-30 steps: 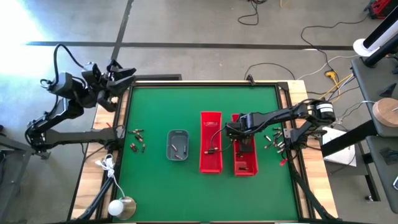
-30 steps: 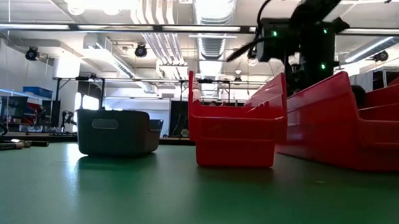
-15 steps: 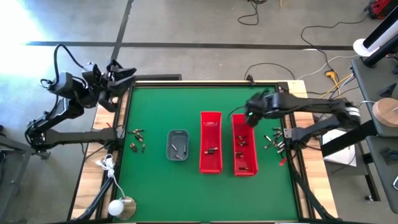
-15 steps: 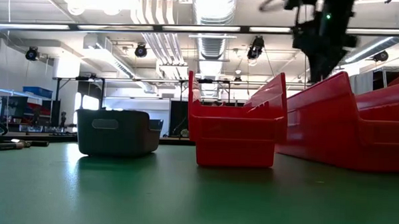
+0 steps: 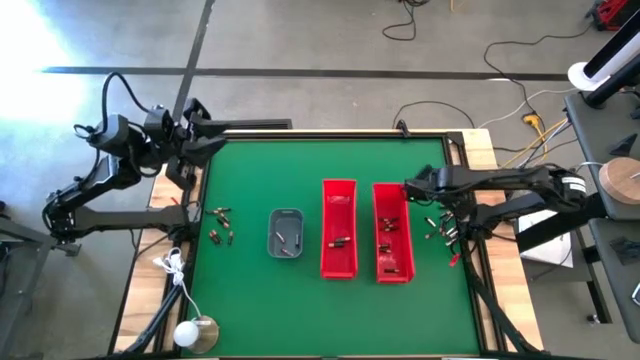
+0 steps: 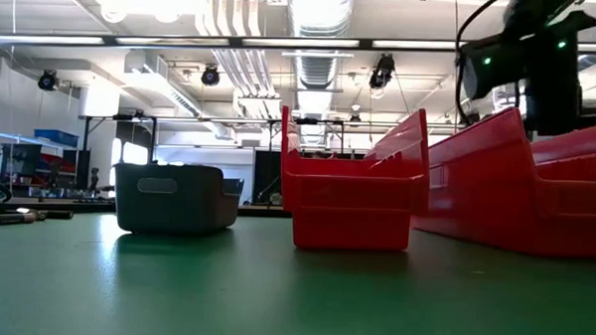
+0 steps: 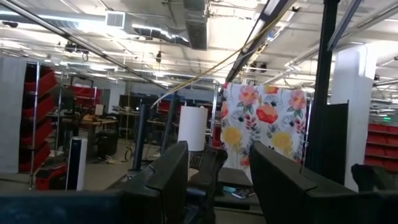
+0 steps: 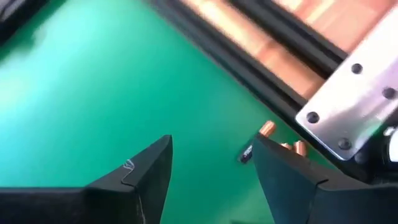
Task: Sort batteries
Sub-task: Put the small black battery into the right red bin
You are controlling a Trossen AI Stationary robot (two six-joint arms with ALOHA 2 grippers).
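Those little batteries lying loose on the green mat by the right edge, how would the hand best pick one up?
Probably from straight above, pinching one battery across its round body near mid-length, fingers on either side of its long axis. It lies flat on the mat among close neighbours, so an outer one looks easiest. The right hand is open beside the pile.

The right hand (image 5: pixel 408 188) has apparently swung off the red bin (image 5: pixel 392 232).

My right finger (image 8: pixel 292 180) is hiding part of the batteries (image 8: pixel 268 129); the table's black edge rail is running off frame.
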